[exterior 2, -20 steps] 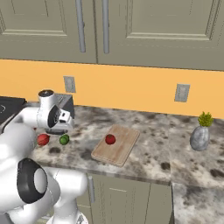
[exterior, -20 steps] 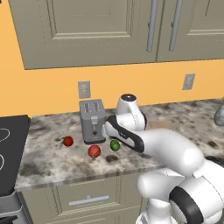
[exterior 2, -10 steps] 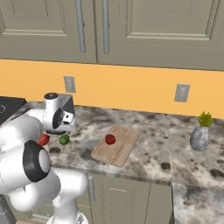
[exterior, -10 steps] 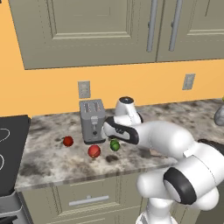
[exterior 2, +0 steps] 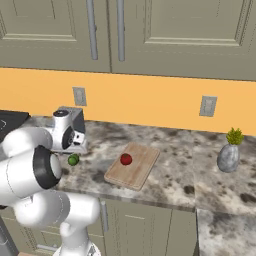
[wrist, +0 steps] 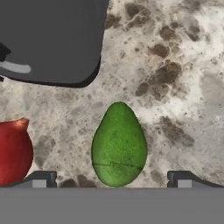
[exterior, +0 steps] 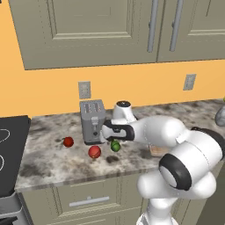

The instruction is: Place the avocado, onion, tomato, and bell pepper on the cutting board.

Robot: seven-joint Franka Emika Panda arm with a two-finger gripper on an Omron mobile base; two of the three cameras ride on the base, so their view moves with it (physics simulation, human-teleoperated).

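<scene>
The green avocado (wrist: 119,146) lies on the speckled counter, between and just ahead of the wide-apart fingertips of my open gripper (wrist: 111,179). In the left base view my hand hangs right above the avocado (exterior: 115,146), in front of the toaster (exterior: 92,121). The avocado (exterior 2: 73,159) lies left of the tan cutting board (exterior 2: 140,172). One red round item (exterior 2: 126,159) sits on the board. Two more red items (exterior: 94,152) (exterior: 68,142) lie on the counter left of the avocado; which is the tomato, onion or bell pepper I cannot tell.
The dark toaster (wrist: 48,41) stands close behind the avocado, and a red item (wrist: 15,151) lies just beside one fingertip. A grey vase with a plant (exterior 2: 229,152) stands at the far right. A stovetop (exterior: 11,149) borders the counter on the left.
My hand has shifted slightly left and come down over the avocado, with the elbow swinging round. The jaws have stayed open. The avocado and red items have not moved.
</scene>
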